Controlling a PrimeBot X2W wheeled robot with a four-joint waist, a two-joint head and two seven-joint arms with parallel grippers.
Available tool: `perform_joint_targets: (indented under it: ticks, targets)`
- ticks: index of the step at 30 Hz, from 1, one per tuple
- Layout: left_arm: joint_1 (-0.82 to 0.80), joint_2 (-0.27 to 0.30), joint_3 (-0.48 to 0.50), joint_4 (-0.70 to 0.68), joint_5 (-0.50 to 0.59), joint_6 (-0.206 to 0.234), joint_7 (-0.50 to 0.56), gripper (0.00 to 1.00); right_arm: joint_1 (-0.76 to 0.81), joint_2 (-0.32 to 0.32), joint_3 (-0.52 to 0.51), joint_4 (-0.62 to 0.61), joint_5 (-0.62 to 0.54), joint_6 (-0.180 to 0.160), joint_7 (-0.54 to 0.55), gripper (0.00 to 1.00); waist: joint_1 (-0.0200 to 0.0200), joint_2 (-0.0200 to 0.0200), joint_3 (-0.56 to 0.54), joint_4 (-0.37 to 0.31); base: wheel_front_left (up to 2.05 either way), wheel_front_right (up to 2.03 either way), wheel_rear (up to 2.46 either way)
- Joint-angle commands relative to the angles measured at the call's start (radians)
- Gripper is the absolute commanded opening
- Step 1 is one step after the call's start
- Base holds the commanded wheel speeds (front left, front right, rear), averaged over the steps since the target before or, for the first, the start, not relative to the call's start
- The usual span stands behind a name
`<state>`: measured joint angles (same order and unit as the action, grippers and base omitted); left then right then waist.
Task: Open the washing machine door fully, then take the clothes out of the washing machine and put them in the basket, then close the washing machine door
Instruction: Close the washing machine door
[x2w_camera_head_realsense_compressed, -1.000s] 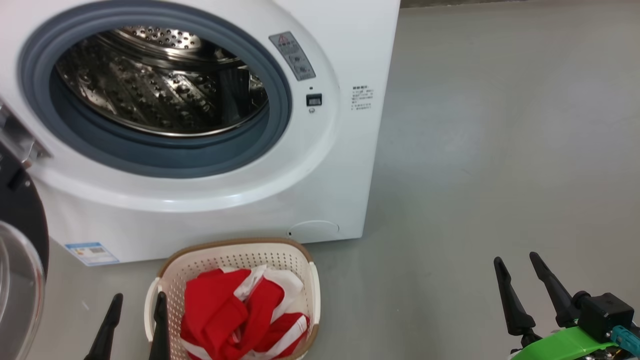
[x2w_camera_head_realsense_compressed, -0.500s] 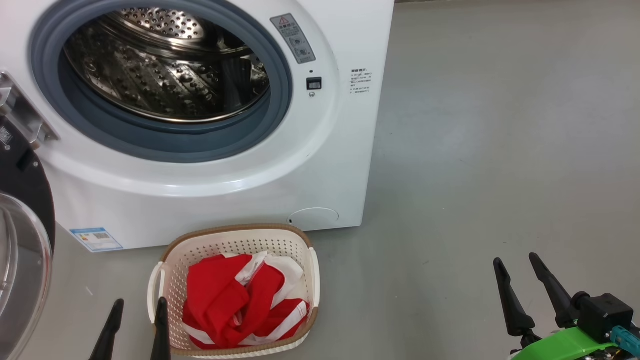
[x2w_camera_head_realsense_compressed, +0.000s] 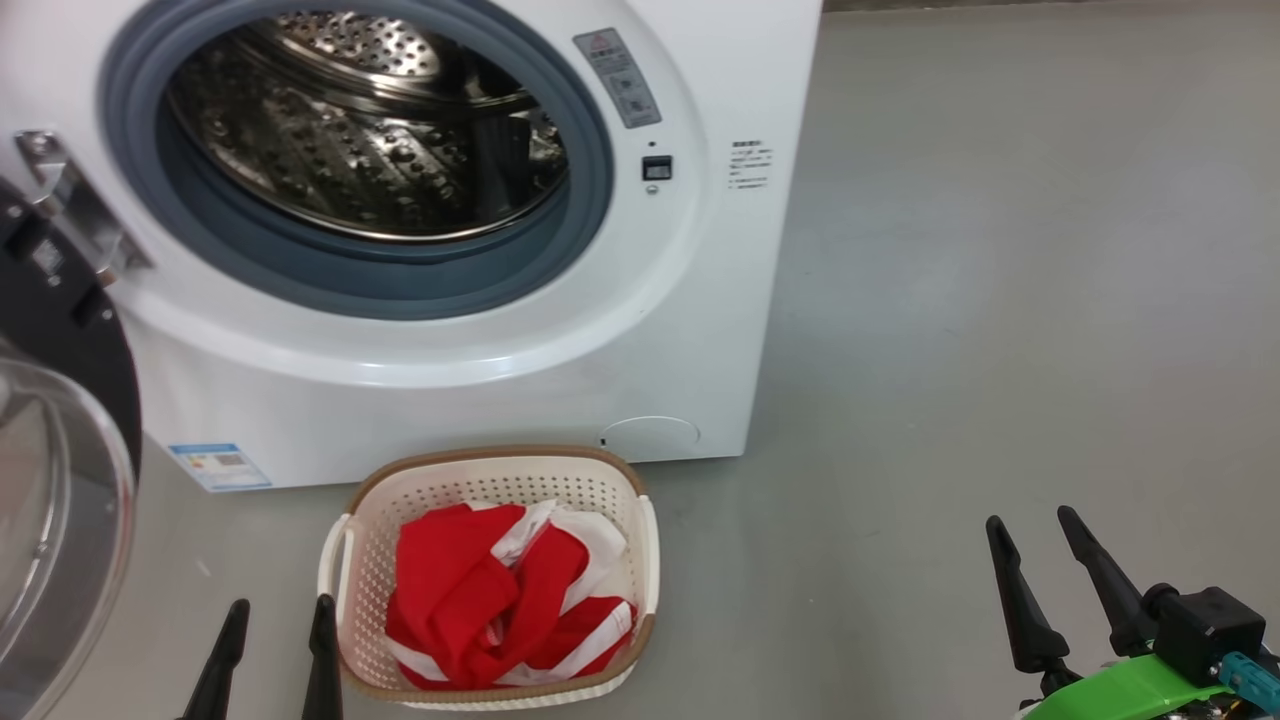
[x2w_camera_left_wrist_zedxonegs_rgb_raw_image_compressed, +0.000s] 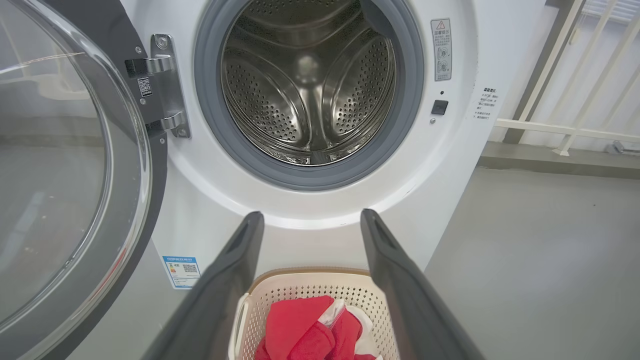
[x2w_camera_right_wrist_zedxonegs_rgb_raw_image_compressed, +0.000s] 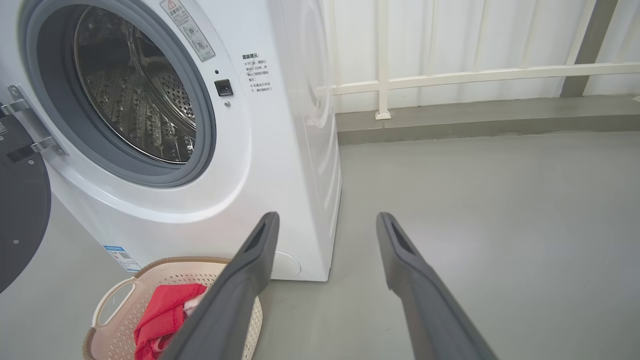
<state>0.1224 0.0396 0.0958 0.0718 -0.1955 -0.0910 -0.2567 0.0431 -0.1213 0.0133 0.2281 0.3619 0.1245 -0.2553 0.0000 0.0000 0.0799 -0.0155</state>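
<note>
Item, front-loader: big white boxy washing machine (x2w_camera_head_realsense_compressed: 450, 400) on a grey floor (x2w_camera_head_realsense_compressed: 1000, 300), with a grey rubber gasket (x2w_camera_head_realsense_compressed: 380, 290) ringing a perforated steel drum (x2w_camera_left_wrist_zedxonegs_rgb_raw_image_compressed: 307, 85); drum contents, none visible. Item, door (x2w_camera_left_wrist_zedxonegs_rgb_raw_image_compressed: 65, 165): large and round, glossy black ring around a bulging clear glass bowl, swung wide to the robot's left on a metal hinge (x2w_camera_left_wrist_zedxonegs_rgb_raw_image_compressed: 167, 85), inner face toward the cameras. Item, basket (x2w_camera_head_realsense_compressed: 495, 457): small, cream perforated plastic, brown woven-look rim, side handles, standing on the floor just in front of the machine; contents, the clothes (x2w_camera_head_realsense_compressed: 500, 600), bright red garments with white stripes bundled with a white piece, heaped inside the rim. Item, left gripper (x2w_camera_head_realsense_compressed: 280, 605): two long dark fingers spread wide, holding nothing, low by the basket's left side and near the door. Item, right gripper (x2w_camera_head_realsense_compressed: 1030, 520): likewise spread wide and empty, well apart to the right over bare floor. Step judged in hand: closing the door, as unloading appears complete. Handling note: the left gripper is the nearer tool. Contact is best made on the black ring at its free edge, far from the hinge, pushing along the door's arc. Keep the fingers off the glass and clear of the basket handle. Finish with a firm press so the catch meets the small black latch socket (x2w_camera_head_realsense_compressed: 656, 167).
</note>
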Motion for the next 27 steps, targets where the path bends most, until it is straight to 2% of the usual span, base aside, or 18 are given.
perform_joint_targets:
  ticks: [1,9,27]
  targets:
    - [-0.023,0.011,0.027,-0.02,-0.005,0.009,-0.005,1.0,0.005,-0.017,0.024,-0.022,-0.01,0.006,-0.006,1.0,0.0,0.0,0.0,0.019,0.0,0.0,0.0]
    - [-0.017,0.011,0.018,-0.003,-0.035,0.027,-0.005,1.0,-0.008,-0.027,0.047,-0.018,-0.009,0.006,-0.006,1.0,0.0,0.0,-0.002,0.113,0.0,0.0,0.0]
    - [0.009,0.011,-0.015,0.007,-0.071,0.076,-0.005,1.0,-0.037,-0.047,0.109,-0.001,-0.003,0.006,-0.006,1.0,0.0,0.0,-0.027,0.384,0.0,0.0,0.0]
